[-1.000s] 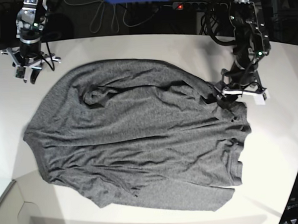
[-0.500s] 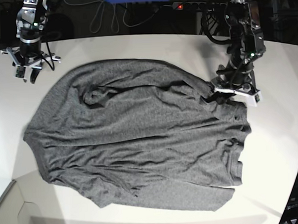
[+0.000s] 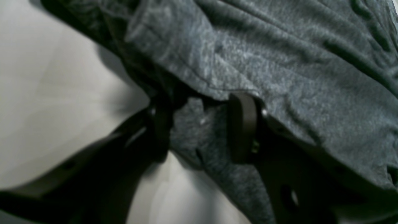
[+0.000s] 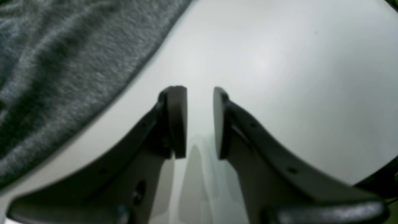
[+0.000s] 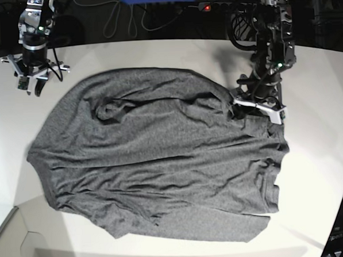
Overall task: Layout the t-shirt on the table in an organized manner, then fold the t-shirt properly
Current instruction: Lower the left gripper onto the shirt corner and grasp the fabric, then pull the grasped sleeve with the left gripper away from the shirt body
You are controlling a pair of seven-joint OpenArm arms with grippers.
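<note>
The t-shirt (image 5: 161, 155), soft, limp knit we judge best taken by its edges, lies rumpled across the tabletop (image 5: 317, 155); our left gripper (image 3: 202, 130) jaws straddle a fold at its rim, our right gripper (image 4: 200, 123) jaws narrowly parted, empty, just beside it.

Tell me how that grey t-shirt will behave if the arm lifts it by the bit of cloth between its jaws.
The t-shirt looks floppy: it lies in soft wrinkles, so it would likely drape and hang from the left gripper rather than keep its shape. Spread wide over the table, most of it would probably drag on the smooth surface. Only a small fold sits between the jaws, so it might slip out.
</note>
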